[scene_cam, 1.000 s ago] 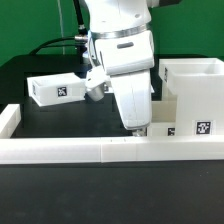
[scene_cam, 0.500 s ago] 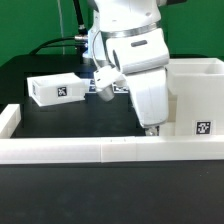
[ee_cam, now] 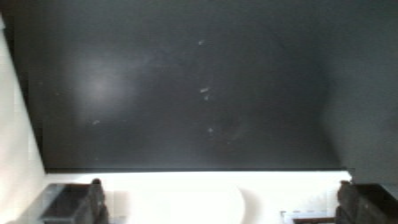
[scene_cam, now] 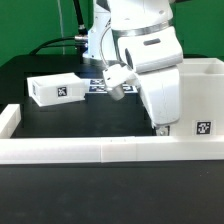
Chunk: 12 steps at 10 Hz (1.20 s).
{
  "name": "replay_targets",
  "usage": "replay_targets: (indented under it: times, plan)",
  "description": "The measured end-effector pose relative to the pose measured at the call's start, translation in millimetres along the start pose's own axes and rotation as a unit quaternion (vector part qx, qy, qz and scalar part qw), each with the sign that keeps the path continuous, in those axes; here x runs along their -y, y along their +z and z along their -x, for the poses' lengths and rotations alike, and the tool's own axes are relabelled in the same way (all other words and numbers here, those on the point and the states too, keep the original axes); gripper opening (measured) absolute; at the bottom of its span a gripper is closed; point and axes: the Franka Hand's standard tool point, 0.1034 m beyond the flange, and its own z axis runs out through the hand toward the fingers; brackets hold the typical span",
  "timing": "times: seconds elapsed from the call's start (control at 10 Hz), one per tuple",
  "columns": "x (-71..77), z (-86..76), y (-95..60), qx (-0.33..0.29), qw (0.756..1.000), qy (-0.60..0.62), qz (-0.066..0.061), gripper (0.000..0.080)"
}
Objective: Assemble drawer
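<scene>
1. Gripper (scene_cam: pixel 160 128) hangs low, right of centre in the exterior view, tips down just beside the front left corner of the housing (scene_cam: pixel 200 88). In the wrist view its fingers (ee_cam: pixel 71 204) stand spread wide and pinch nothing. A white surface (ee_cam: pixel 199 203) lies between them, and I cannot tell whether it belongs to the housing or to the wall.
2. At the right edge of the frame the housing stands upright on the black table (scene_cam: pixel 60 125), a tag on its front face. A tray sits inside it, though the arm covers much of its left side.
3. One tray (scene_cam: pixel 55 90) lies at middle left, tag facing the camera, well apart from the housing. A second tray is in the housing, largely hidden behind the arm.
4. By my reading the assembly is partway along — one tray is already in the housing, and the other is left to be carried over and slid into the housing.
5. Across the lower frame runs the low white wall (scene_cam: pixel 80 150), just in front of the gripper and the housing, so room there looks tight. Behind, between tray and arm, lies the marker board (scene_cam: pixel 98 86); cables (scene_cam: pixel 55 45) trail at upper left — clear of the work.
</scene>
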Motion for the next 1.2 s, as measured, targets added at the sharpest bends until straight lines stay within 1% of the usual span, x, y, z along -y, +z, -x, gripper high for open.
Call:
replay_targets:
  times: [0.1, 0.2, 0.4, 0.5, 0.6, 0.7, 0.8, 0.9, 1.0, 1.1, 1.2]
  plan:
    - [0.7, 4.7, -0.1, 0.0, 1.0, 0.0, 0.0, 0.0649]
    - [2.8, 18.8, -0.8, 0.004, 1.0, -0.003, 0.0, 0.0649]
    - [5.6, 49.9, -8.3, 0.009, 1.0, 0.007, 0.007, 0.0649]
    - [6.6, 59.9, -15.6, 0.013, 1.0, 0.017, 0.015, 0.0649]
    - [9.9, 66.6, -21.7, 0.017, 0.999, 0.027, 0.022, 0.0649]
    - [17.5, 73.1, -26.8, 0.019, 0.999, 0.041, 0.026, 0.0649]
    - [29.3, 78.4, -32.6, 0.022, 0.998, 0.058, 0.027, 0.0649]
    - [42.4, 79.6, -36.7, 0.026, 0.996, 0.084, 0.03, 0.0649]
    - [56.8, 76.1, -40.5, 0.03, 0.991, 0.125, 0.033, 0.0649]
    - [67.2, 75.5, -42.7, 0.034, 0.99, 0.132, 0.041, 0.0649]
    - [77.6, 78.5, -44.0, 0.038, 0.99, 0.132, 0.045, 0.0649]
